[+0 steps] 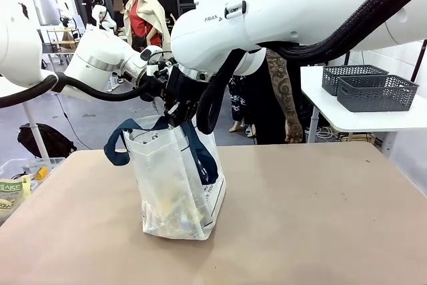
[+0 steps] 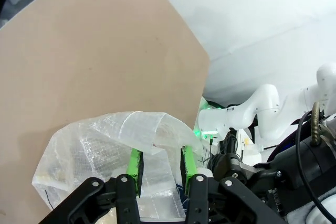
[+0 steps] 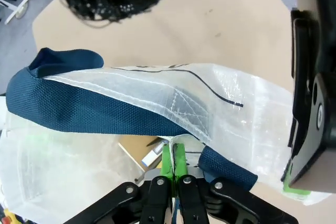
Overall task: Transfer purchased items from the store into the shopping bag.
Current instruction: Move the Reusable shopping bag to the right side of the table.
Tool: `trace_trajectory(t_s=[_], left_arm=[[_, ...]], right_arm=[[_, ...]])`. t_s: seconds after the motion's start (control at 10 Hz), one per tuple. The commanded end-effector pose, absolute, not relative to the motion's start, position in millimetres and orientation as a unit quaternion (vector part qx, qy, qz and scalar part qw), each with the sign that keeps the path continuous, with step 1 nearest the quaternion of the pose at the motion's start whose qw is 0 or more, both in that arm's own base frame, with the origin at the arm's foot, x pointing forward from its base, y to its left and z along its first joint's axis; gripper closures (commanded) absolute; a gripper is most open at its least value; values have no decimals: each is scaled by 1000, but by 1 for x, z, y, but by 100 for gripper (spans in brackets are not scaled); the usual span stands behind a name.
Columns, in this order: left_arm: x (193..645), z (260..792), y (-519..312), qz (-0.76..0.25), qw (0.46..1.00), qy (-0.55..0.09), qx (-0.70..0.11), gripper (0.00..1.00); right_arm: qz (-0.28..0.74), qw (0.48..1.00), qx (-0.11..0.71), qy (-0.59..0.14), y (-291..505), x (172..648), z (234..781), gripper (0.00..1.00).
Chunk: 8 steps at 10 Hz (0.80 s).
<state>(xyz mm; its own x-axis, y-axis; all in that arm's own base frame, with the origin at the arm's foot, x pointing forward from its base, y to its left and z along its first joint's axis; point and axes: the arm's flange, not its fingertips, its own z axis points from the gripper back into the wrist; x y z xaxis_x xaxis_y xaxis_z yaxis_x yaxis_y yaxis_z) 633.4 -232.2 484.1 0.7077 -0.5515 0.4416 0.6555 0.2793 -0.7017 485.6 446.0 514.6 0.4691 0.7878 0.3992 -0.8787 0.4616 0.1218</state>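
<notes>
1. Brown and flat, the table (image 1: 320, 218) holds one tall shopping bag (image 1: 177, 191) made of see-through whitish plastic.
2. At the far left edge of the front view, a clear box (image 1: 20, 185) with small things in it sits low beside the table.
3. Next comes the left arm, reaching in from the left. The left gripper (image 2: 161, 167) has its green pads (image 2: 135, 165) a little apart, with the bag's top edge between them. I cannot tell if the pads press on the plastic.
4. The bag stands upright near the middle of the table, a bit to the left. It has navy blue strap handles (image 1: 120, 145), and one hangs down its left side.
5. Yellow and dark things show dimly through the bag's wall, low down inside it (image 1: 175, 215).
6. The right arm reaches across the middle from the right. The right gripper (image 3: 172, 162) has its green pads pressed together on the bag's top edge, just where a blue strap (image 3: 79, 111) is sewn on.
7. Inside the open bag, the right wrist view shows a flat brown piece like card (image 3: 137, 151).
8. Far to the right, on a white side table (image 1: 373, 119), sit two dark grey baskets (image 1: 373, 91) with lattice sides, well apart from the bag.
9. A person (image 1: 277, 98) stands behind the table.
</notes>
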Motion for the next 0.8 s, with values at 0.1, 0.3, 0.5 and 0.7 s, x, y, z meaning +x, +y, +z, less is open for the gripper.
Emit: trace_trajectory(t_s=[0.1, 0.3, 0.5, 0.7], left_arm=[[638, 485, -236, -391, 792, -46, -467, 34], [638, 485, -237, -392, 791, -45, -468, 0], [637, 485, -235, -396, 782, -48, -479, 0], [638, 485, -232, -399, 766, -50, -502, 0]], right_arm=[[499, 844, 145, -132, 454, 490, 516, 100], [498, 844, 147, -131, 454, 490, 516, 100], [499, 844, 146, -132, 454, 490, 515, 100], [498, 844, 149, -131, 454, 491, 515, 100]])
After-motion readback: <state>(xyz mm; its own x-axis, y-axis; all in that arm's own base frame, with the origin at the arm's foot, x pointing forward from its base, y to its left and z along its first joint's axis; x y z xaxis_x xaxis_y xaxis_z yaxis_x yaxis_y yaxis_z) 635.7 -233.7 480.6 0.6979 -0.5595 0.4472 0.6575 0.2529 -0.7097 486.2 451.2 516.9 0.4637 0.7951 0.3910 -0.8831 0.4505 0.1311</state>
